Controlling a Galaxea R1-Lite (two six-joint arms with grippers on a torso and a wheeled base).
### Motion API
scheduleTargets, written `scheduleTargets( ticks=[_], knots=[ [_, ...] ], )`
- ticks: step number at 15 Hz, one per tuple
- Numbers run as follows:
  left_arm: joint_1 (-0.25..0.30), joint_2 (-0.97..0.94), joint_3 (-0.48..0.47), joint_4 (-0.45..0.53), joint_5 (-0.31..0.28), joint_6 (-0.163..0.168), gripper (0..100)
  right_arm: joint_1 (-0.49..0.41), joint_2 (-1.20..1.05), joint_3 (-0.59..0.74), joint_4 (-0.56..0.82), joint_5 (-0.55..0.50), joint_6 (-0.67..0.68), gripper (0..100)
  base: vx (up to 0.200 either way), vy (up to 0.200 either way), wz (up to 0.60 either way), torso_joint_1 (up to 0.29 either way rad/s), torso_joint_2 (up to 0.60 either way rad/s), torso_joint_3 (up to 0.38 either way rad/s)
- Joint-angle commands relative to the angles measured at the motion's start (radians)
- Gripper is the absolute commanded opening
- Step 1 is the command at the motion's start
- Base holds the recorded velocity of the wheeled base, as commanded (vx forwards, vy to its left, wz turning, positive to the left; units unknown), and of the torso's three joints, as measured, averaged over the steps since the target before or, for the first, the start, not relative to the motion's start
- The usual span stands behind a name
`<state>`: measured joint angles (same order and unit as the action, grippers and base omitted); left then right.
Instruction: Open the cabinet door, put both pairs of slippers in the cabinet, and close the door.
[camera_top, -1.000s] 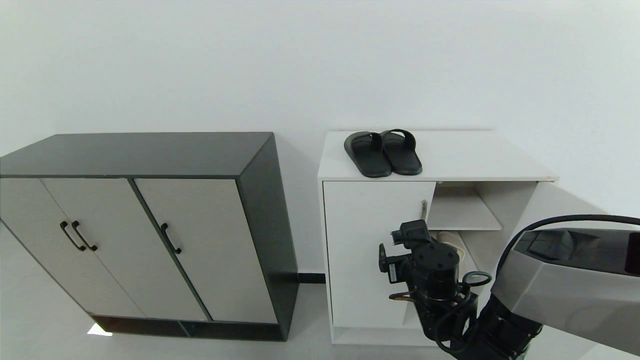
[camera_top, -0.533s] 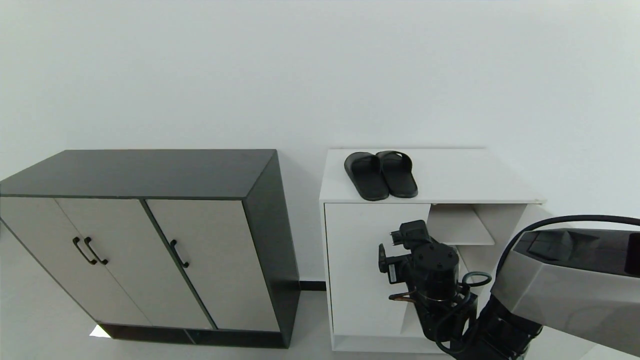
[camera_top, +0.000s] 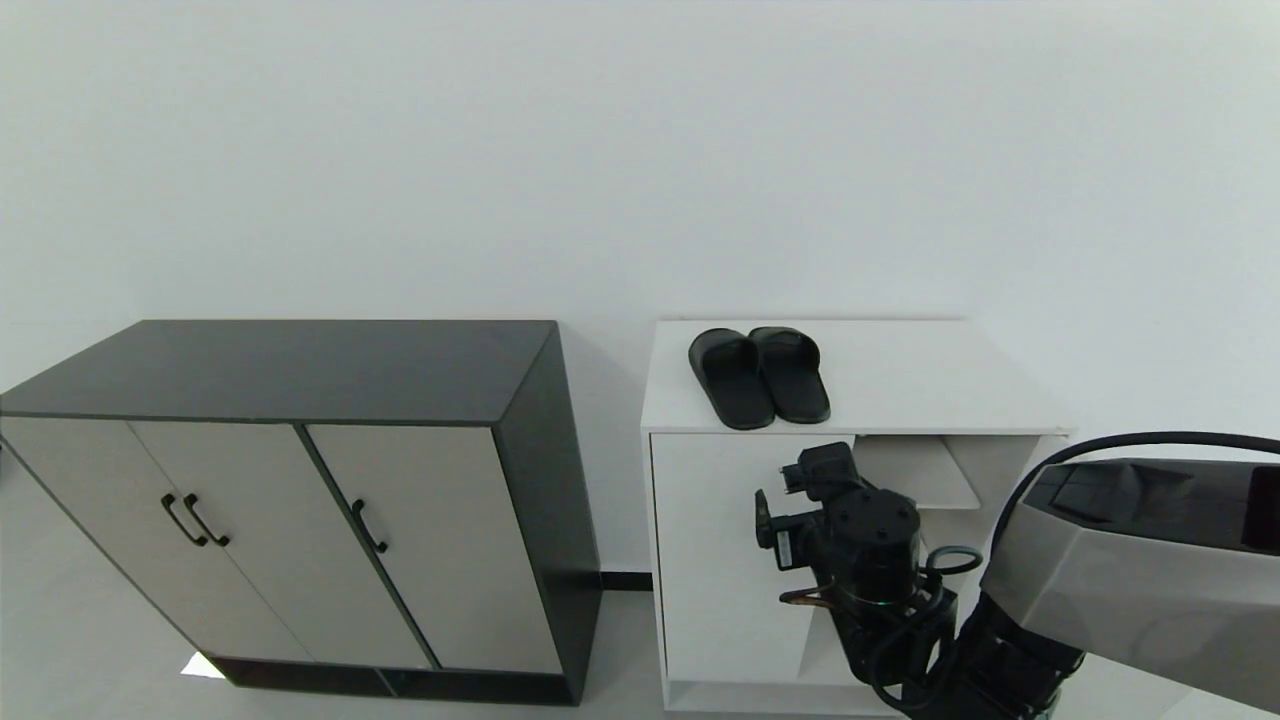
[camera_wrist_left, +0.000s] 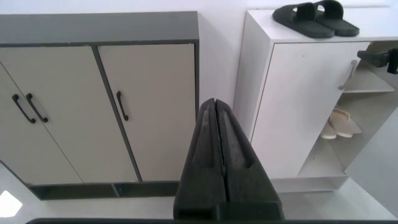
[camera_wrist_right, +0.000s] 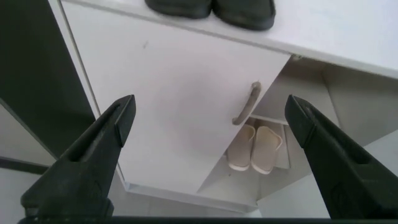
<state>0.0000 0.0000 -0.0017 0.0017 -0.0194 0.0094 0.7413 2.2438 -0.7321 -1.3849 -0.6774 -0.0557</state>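
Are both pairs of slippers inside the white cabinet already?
No, the black slippers lie on top of the white cabinet; only the beige pair is inside.

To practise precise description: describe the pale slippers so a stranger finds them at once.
Find the white cabinet beside the dark cabinet. In its open side, down low, stands a cream pair of slippers. The black slippers lie on top.

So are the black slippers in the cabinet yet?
Out. The black slippers lie side by side on top of the white cabinet; a pale pair sits inside, low down.
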Motion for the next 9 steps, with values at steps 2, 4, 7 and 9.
scheduleTargets(
  ticks=[2, 4, 7, 9],
  knots=[
    [0.0, 0.002, 0.0, 0.0, -0.001, 0.0, 0, -0.002, -0.029, -0.046, 0.029, 0.007, -0.001, 100, 0.0, 0.0, 0.0, 0.166, -0.37, -0.188],
    [0.0, 0.002, 0.0, 0.0, -0.001, 0.006, 0, -0.016, -0.11, -0.112, 0.224, 0.007, 0.02, 100, 0.0, 0.0, 0.0, 0.166, -0.35, -0.188],
    [0.0, 0.002, 0.0, 0.0, -0.001, 0.006, 0, -0.014, -0.222, -0.234, 0.599, 0.009, 0.146, 100, 0.0, 0.0, 0.0, 0.036, -0.09, -0.032],
    [0.0, 0.002, 0.0, 0.0, -0.002, 0.006, 0, -0.008, -0.23, -0.302, 0.739, 0.009, 0.249, 100, 0.0, 0.0, 0.0, 0.0, 0.0, 0.0]
  ],
)
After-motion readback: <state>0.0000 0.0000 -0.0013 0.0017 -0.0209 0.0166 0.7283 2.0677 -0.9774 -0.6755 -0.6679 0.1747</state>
